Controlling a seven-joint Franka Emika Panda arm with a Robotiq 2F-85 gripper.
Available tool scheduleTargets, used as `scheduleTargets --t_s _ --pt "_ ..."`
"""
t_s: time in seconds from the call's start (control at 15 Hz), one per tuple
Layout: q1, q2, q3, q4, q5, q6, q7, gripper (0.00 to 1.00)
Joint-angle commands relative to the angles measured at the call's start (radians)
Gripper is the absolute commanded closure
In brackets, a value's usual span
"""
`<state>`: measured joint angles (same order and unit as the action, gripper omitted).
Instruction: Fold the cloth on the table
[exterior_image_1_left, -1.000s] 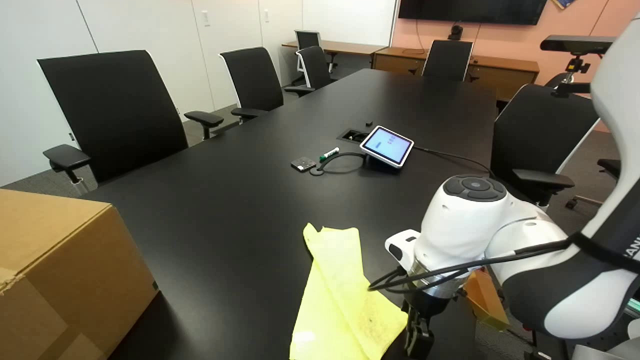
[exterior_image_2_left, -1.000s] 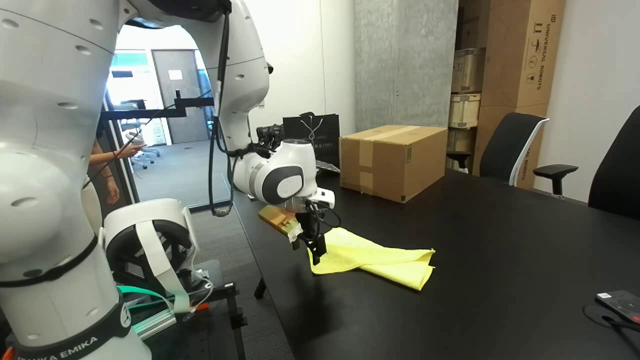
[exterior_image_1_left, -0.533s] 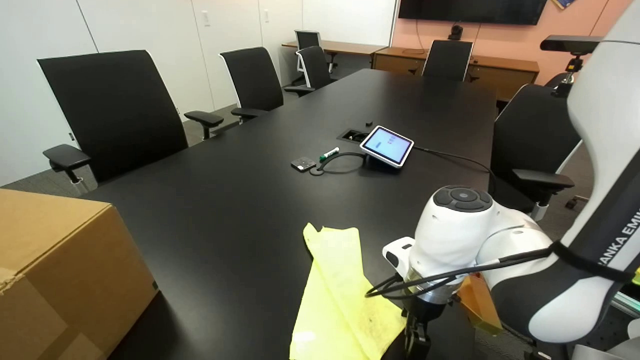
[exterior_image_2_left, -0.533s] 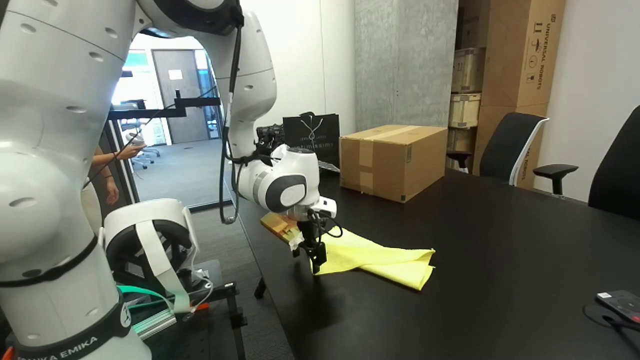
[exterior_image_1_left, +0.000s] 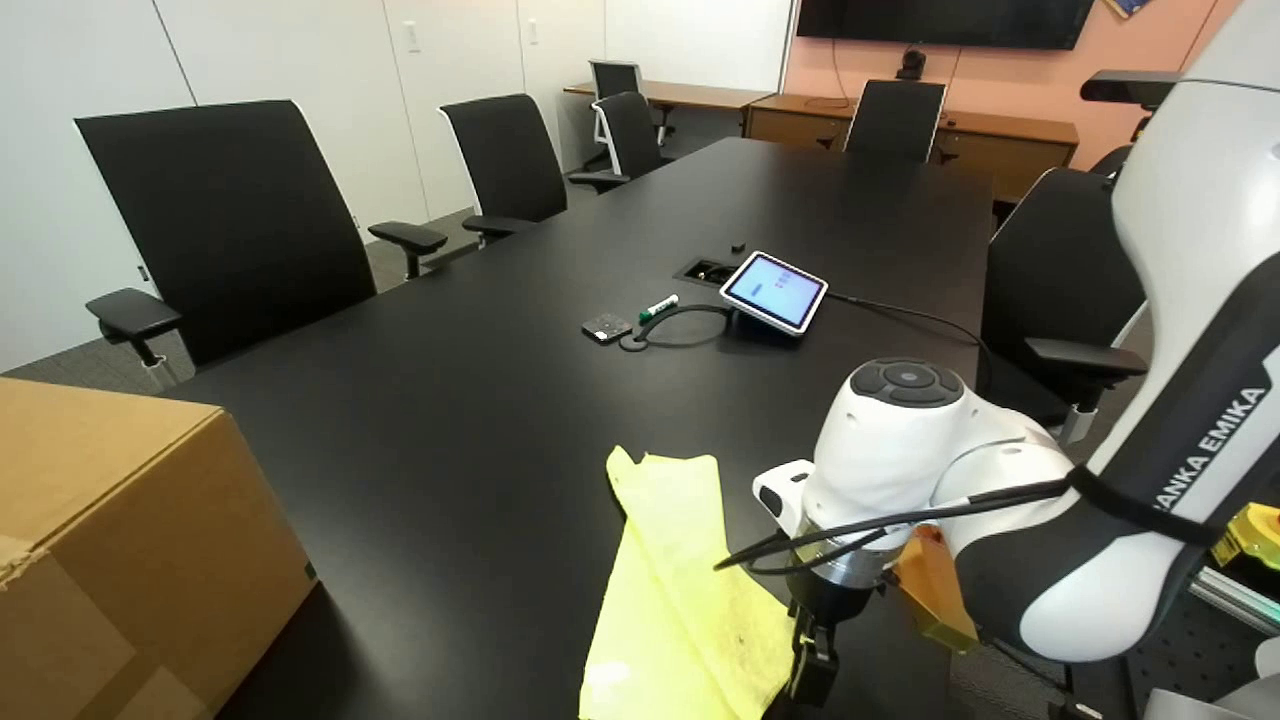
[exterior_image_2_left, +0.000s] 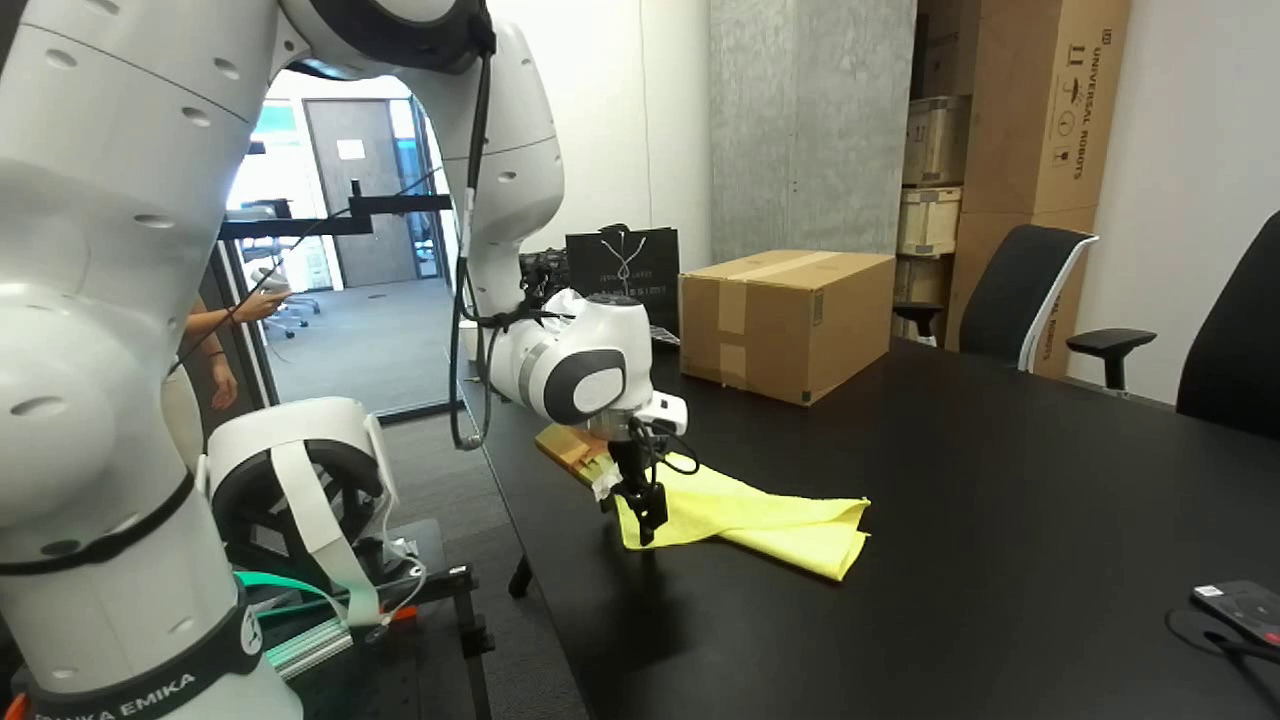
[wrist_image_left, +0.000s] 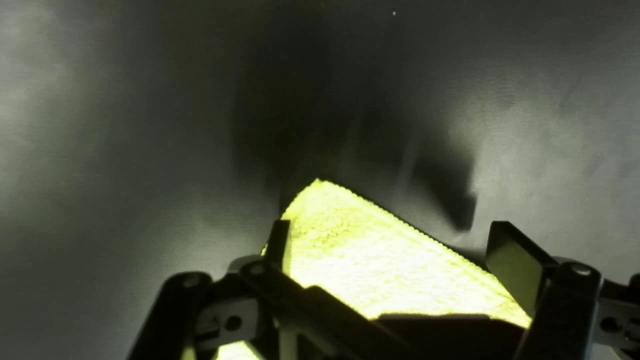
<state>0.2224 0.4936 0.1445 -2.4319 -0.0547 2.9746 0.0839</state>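
Gripper, black and two-fingered, poised with jaws spread wide and nothing caught between them! Look at the wrist view: one corner of the thin pale-yellow fabric cloth shows between the fingers, its tip nearer the one on that view's left. Flat on the long matte-black table it lies, and both exterior views show one layer slanting over another; partly folded, I'd say, and none too squarely. Grabbing that corner looks like the step in hand. So, centre it first, then sink until the tips just skim the table; too high and they'd close on air, too hard and they'd jam. Touching or not, I can't tell! Squeeze slowly, let the fabric bunch into a firm pinch, lift a little, carry it low, and lay it edge to edge.
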Motion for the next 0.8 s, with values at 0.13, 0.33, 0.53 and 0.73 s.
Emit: scheduleTargets --t_s 0.13,0.33,0.53,0.73 --pt "-0.008 0.024 -0.014 0.025 0.000 0.014 -0.030 0.00" --pt "-0.004 0.038 -0.033 0.033 -0.007 0.014 -0.035 0.00" --pt "-0.001 0.055 -0.047 0.049 -0.008 0.012 -0.036 0.00" --pt "0.000 0.052 -0.048 0.053 -0.006 0.003 -0.035 0.25"
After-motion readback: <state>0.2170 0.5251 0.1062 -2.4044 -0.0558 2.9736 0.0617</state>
